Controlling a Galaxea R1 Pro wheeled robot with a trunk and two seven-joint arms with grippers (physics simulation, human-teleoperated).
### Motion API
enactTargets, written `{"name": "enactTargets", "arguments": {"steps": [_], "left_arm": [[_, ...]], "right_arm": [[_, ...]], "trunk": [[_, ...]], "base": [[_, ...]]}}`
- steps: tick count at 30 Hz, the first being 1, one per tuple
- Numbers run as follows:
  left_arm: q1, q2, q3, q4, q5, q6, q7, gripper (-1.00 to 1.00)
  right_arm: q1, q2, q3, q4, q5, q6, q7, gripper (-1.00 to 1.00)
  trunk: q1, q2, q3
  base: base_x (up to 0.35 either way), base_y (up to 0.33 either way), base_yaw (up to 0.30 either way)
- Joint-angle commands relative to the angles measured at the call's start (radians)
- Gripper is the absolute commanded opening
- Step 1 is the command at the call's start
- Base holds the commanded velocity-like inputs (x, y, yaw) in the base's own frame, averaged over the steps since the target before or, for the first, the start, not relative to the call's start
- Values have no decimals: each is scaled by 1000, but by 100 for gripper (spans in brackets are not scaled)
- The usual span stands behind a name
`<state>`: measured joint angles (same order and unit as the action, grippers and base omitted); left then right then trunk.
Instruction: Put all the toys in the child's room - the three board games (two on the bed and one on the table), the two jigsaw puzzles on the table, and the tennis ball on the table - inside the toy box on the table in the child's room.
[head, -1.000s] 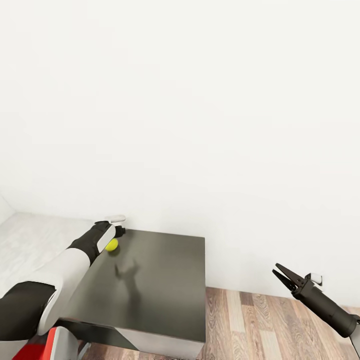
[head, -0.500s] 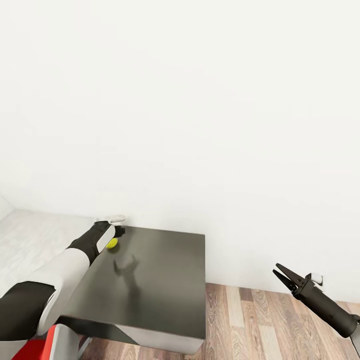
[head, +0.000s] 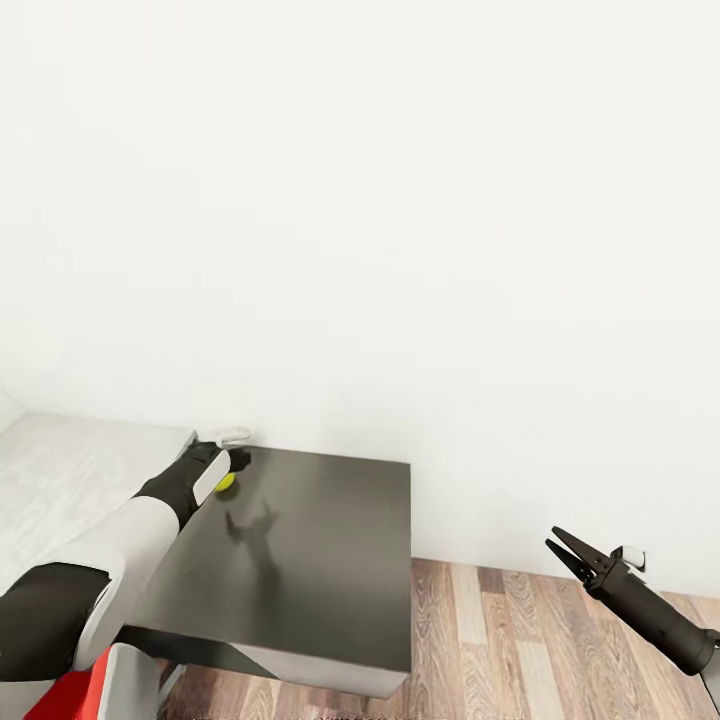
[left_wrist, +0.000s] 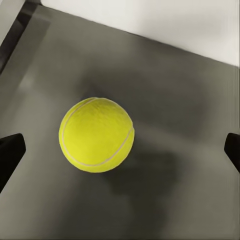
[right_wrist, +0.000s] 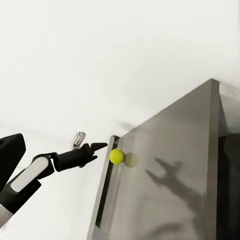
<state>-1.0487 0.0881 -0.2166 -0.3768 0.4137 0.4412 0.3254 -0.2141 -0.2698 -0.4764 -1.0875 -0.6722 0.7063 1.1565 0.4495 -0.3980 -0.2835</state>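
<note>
Tennis ball (left_wrist: 96, 134) resting on the table's (head: 330, 560) dark grey end near the wall, left gripper (right_wrist: 102, 146) spread wide just beside it (holding nothing), right gripper (head: 562, 550) parted and empty over the wooden floor (head: 520, 640), well apart.

No legible text, label, brand, number or sign is showing in any view. The ball (left_wrist: 96, 134) is bearing only its plain seam line, and the counter (head: 320, 560) is showing no markings.
</note>
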Motion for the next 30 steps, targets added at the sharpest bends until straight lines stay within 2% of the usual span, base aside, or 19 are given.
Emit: {"name": "enactTargets", "arguments": {"steps": [1, 4, 21, 30], "left_arm": [[-1, 1, -8, -2, 10, 4, 6, 100], [-1, 2, -8, -2, 10, 3, 2, 100], [-1, 41, -7, -3, -1, -10, -1, 100], [-1, 44, -7, -3, -1, -14, -2, 100]], "right_arm": [[-1, 0, 0, 0, -4, 7, 1, 100], [-1, 0, 0, 0, -4, 7, 1, 100], [-1, 0, 0, 0, -4, 6, 1, 100], [-1, 0, 0, 0, -4, 5, 1, 100]], "trunk": [[0, -2, -4], [0, -2, -8], [0, -2, -36], [0, -2, -51]], "base": [[0, 0, 0], [0, 0, 0], [0, 0, 0], [0, 0, 0]]}}
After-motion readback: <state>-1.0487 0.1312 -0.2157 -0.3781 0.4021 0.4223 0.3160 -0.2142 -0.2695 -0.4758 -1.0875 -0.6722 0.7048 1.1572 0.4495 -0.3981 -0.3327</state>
